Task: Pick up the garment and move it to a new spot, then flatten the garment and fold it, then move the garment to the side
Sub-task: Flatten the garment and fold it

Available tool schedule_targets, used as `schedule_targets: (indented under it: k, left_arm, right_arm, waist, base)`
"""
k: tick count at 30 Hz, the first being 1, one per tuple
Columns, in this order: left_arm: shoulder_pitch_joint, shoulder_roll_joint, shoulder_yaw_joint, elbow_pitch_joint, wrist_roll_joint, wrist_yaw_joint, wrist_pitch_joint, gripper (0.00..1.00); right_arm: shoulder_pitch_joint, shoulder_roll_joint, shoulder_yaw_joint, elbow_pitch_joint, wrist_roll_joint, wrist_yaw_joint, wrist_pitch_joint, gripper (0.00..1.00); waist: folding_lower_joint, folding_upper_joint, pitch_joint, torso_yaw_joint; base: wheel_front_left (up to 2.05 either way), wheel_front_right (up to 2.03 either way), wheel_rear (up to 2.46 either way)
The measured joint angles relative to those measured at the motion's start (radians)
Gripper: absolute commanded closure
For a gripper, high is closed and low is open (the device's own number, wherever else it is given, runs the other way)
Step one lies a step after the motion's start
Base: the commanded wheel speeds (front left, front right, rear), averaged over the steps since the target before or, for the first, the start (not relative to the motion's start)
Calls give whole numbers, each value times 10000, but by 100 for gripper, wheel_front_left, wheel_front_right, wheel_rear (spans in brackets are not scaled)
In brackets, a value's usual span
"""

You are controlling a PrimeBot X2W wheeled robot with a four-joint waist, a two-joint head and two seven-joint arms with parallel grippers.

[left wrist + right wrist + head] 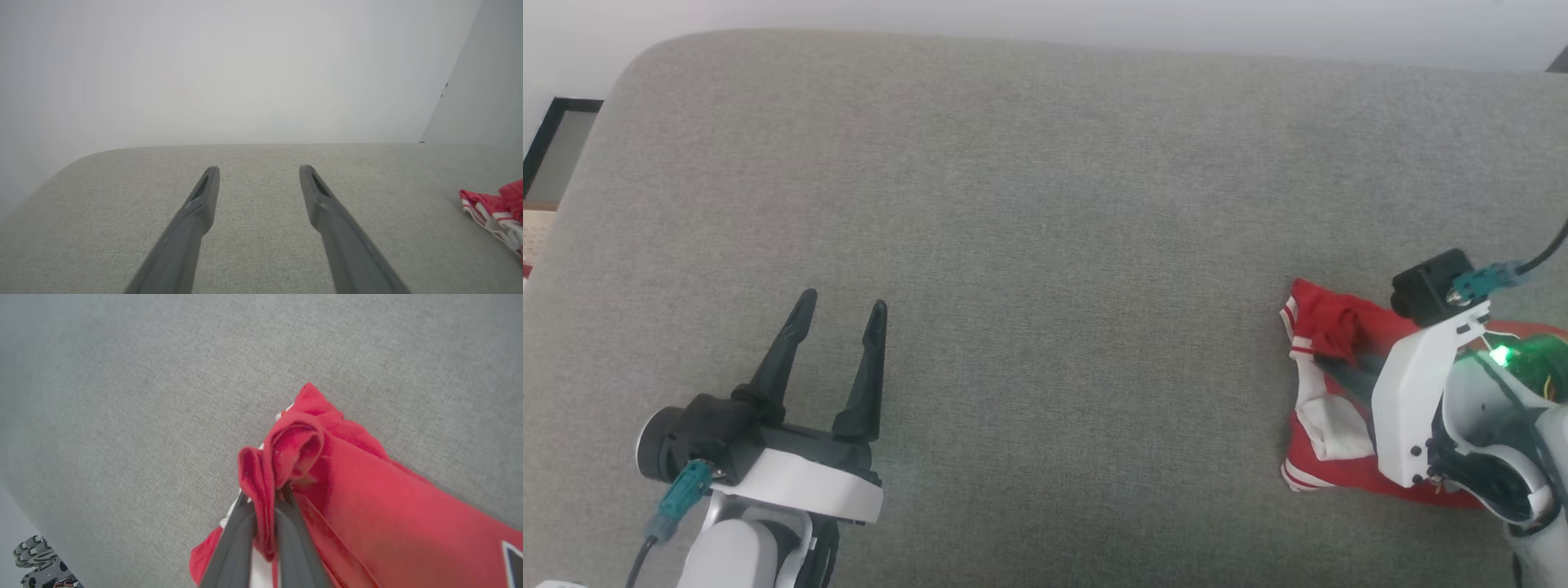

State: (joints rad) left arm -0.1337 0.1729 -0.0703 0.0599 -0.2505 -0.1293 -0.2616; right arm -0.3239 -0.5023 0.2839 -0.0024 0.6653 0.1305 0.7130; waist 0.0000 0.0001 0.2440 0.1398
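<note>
Since the garment (1327, 322) is thin, limp cloth, likely to sag and slip, a bunched fold near its edge looks the best hold. Right jaws pinch shut on such a red fold; left jaws gape, empty. It lies crumpled, red with white panels and striped trim, at the right of the grey cushion (1045, 204).

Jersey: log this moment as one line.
jersey: bunched on grey cushion | right gripper: shut on jersey fold | left gripper: open, empty
</note>
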Motion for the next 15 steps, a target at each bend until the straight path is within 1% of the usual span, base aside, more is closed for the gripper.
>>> schedule_targets:
  k: [4, 5, 6, 7, 10, 15]
  left_arm:
    - [-53, -13, -25, 86, -4, 0, 0, 0]
    - [-53, -12, -17, 113, -4, 0, 0, 0]
    - [-52, -10, 2, 136, -6, 0, -2, 0]
    - [-46, -6, 35, 174, -13, 0, 0, 0]
    - [85, 44, 130, 320, -79, 0, 0, 0]
    - [297, 128, 251, 541, -236, 0, 0, 0]
  right_arm:
    - [3, -6, 105, 451, -38, 0, -253, 100]
    - [3, 12, 100, 527, 15, 0, -370, 84]
    - [3, 29, 100, 587, 48, 0, -487, 36]
    - [4, 58, 73, 637, 127, 0, -589, 0]
    - [9, 96, 6, 731, 343, 0, -861, 0]
    - [2, -90, -127, 800, 750, 0, -1599, 0]
  waist:
    - [0, 0, -17, 70]
    - [0, 0, -40, 69]
    - [0, 0, -74, 58]
    - [0, -1, -115, 39]
    - [0, 0, -262, -71]
    - [0, 0, -586, -363]
  base:
    - [0, 0, 0]
    - [0, 0, 0]
    - [0, 0, 0]
    - [0, 0, 0]
    - [0, 0, 0]
    - [0, 0, 0]
